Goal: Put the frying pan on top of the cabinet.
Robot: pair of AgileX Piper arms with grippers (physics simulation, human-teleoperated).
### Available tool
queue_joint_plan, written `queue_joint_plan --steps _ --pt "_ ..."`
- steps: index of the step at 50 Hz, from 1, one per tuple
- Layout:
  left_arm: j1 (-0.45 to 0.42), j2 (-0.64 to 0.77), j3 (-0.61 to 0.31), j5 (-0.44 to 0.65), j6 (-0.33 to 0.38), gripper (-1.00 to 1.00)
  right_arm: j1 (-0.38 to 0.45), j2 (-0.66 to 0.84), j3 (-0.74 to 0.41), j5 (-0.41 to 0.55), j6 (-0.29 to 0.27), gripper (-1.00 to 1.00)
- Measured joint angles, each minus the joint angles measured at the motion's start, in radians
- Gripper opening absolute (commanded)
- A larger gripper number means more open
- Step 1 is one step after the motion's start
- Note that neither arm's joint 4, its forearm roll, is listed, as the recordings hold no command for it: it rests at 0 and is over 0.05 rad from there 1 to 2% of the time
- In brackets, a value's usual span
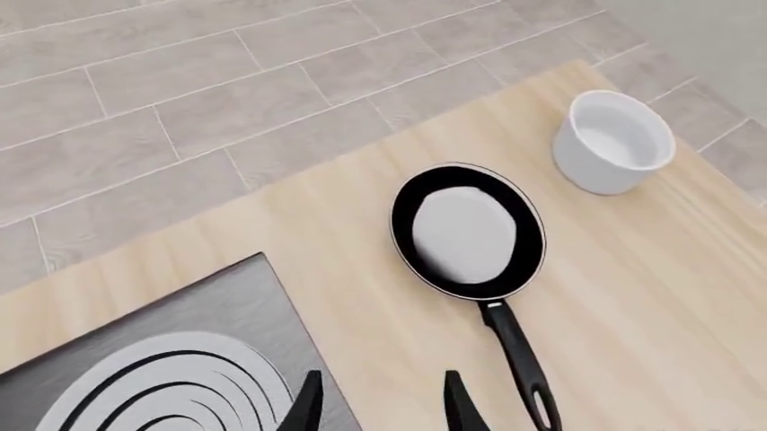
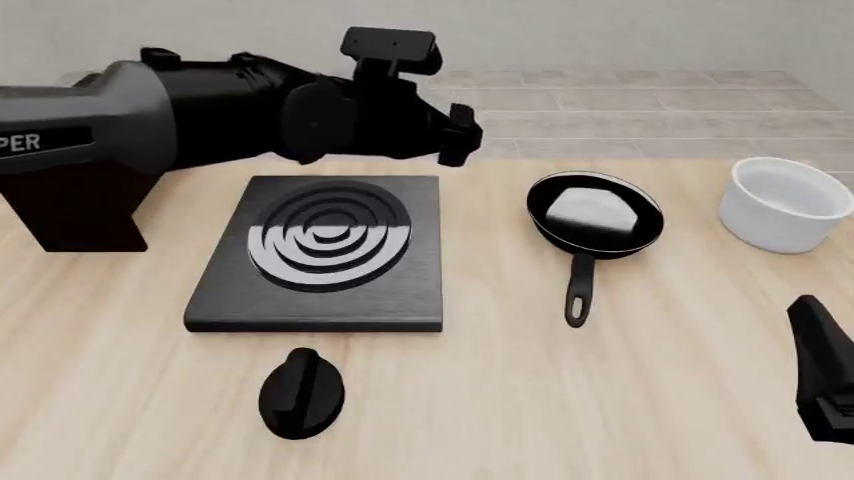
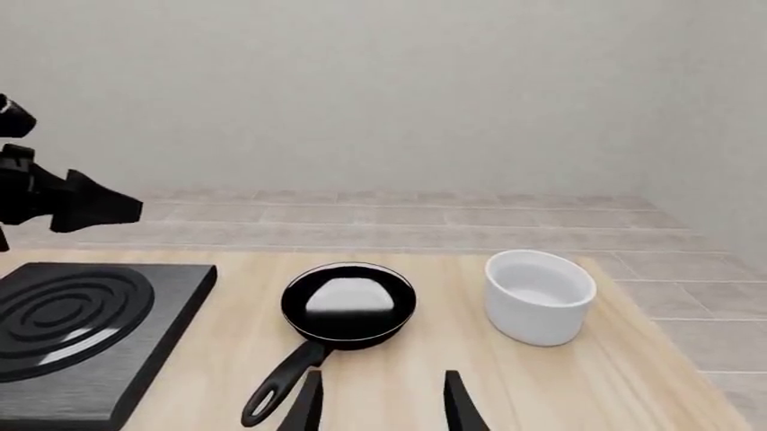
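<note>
The frying pan (image 2: 594, 216) is sitting flat on the desk (image 2: 534, 400), between the stove plate (image 2: 320, 255) and the white bowl (image 2: 787, 204), handle pointed back toward the arms' side. Nothing is holding it, so this looks like the approach step, with the grasp not yet made.

The left gripper (image 1: 377, 400) is seen in its wrist view with jaws apart and empty, hanging above the right edge of the stove plate with the pan handle just beside it. The right gripper (image 3: 381, 400) is likewise spread open with nothing in it, low at the desk's right side, looking at the pan from the handle end.

The next move probably calls for one set of jaws to be lined up across that thin handle and closed on it (thin and glossy, so a slip or a swing of the pan seems possible). The cabinet (image 2: 74, 215) is mostly hidden behind the left arm at the far left, so a lift and a carry across the stove plate would be needed.

A black knob (image 2: 302, 392) lies in front of the plate. The desk is pale wood grain; grey tiled floor and a plain wall are seen beyond.
</note>
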Motion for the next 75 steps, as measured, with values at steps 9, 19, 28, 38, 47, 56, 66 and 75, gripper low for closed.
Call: queue_joint_plan --steps 9,19,28,38,47,56,66,75 --pt "-0.022 0.038 -0.017 -0.002 -0.024 1.0 -0.001 0.0 0.0 0.0 0.002 1.0" --pt "-0.047 0.074 -0.04 0.0 -0.045 1.0 -0.001 0.0 -0.001 0.0 0.001 1.0" --pt "-0.064 0.105 -0.066 0.013 -0.079 1.0 -0.003 0.0 -0.001 0.0 0.002 1.0" --pt "-0.088 0.128 -0.086 0.019 -0.107 1.0 -0.002 0.0 0.0 -0.002 0.002 1.0" --pt "-0.094 0.15 -0.115 0.034 -0.138 1.0 -0.002 0.0 0.0 -0.002 0.003 1.0" --pt "-0.101 0.178 -0.14 0.05 -0.167 1.0 -0.003 0.0 0.0 -0.003 0.006 1.0" --pt "-0.102 0.199 -0.162 0.067 -0.199 1.0 -0.003 0.0 0.0 -0.004 0.009 1.0" --pt "-0.114 0.213 -0.186 0.085 -0.224 1.0 -0.003 0.0 0.0 -0.005 0.01 1.0"
